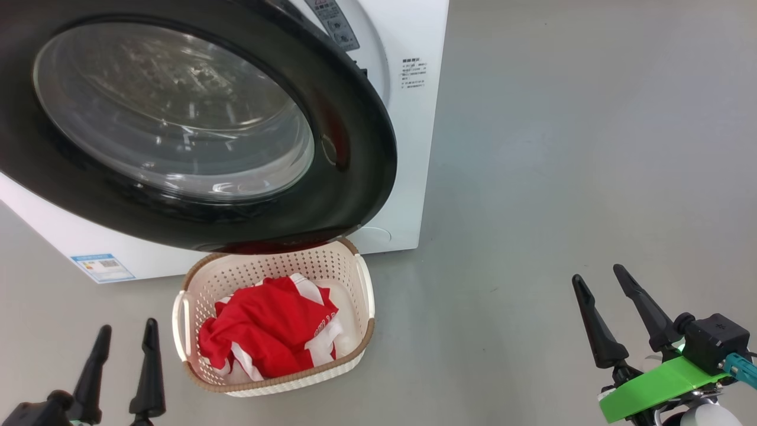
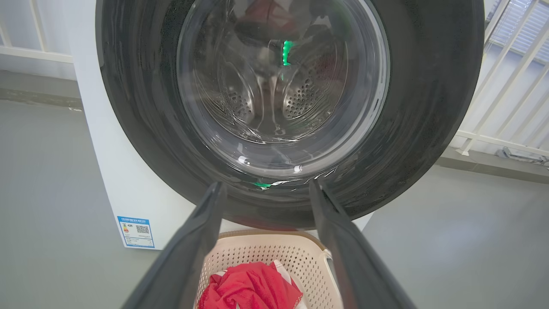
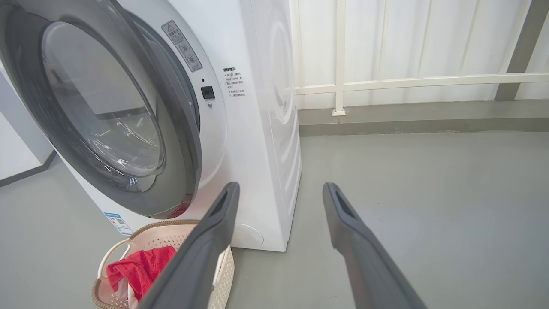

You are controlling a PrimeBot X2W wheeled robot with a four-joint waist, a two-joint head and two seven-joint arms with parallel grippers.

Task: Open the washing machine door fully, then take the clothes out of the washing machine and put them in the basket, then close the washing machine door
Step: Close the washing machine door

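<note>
Head view: washing machine door (image 1: pixel 177 118) ajar, not latched, hanging large over the far end of the basket (image 1: pixel 278 263), with the clothes (image 1: pixel 266 331) heaped red and white inside that basket on the floor (image 1: pixel 562 148). Looks like unloading done and only the closing left to do. Hinge side toward the left, free edge toward the right, standing a little off the white front of the washing machine (image 1: pixel 414 118). In the right wrist view, small black latch slot (image 3: pixel 208 92) on that front uncovered just beside the rim. Left tool (image 1: pixel 129 325) low at the left, near the basket, fingers apart and holding nothing. In the left wrist view, aimed square at the lower rim of the door, basket beneath. Right tool (image 1: pixel 597 273) well apart to the right over bare floor, fingers likewise spread and empty, door up and to its left. Probably the right arm the better placed for the free edge, with open floor all along that side and nothing between. Push likely needed flat on the black rim near that edge, toward the machine, not on the bulging glass. Only tight spot: basket rim close under the door's lowest arc.
</note>
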